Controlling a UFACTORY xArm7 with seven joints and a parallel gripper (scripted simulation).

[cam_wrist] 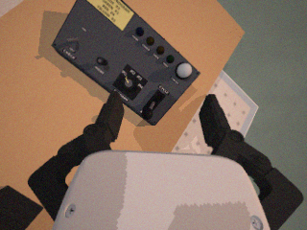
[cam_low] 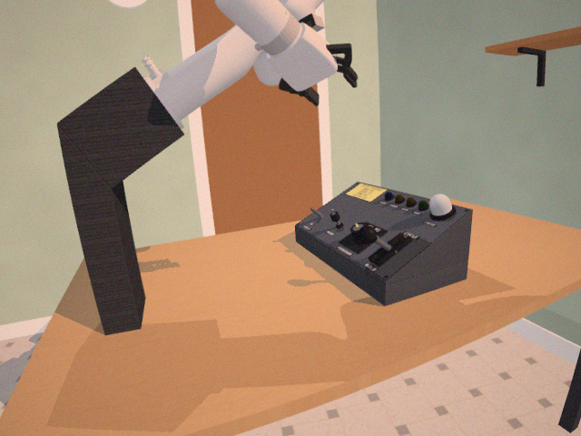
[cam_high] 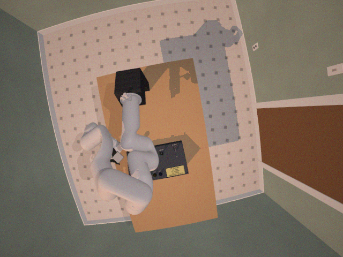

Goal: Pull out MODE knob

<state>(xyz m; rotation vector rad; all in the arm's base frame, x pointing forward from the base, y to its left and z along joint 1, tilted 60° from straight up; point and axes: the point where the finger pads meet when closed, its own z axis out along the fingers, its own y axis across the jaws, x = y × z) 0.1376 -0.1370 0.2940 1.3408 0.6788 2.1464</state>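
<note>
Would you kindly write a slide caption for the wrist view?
Open gripper hangs high above the sloped console on the wooden table, holding nothing.

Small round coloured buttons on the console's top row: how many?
4, in one row between the yellow label and the white dome: blue, amber, orange, green. None look hidden.

The console (cam_low: 398,262) sits on the desk (cam_low: 225,300), well apart from the arm's pedestal (cam_low: 105,202); the end effector (cam_low: 328,77) hangs high above.
</note>
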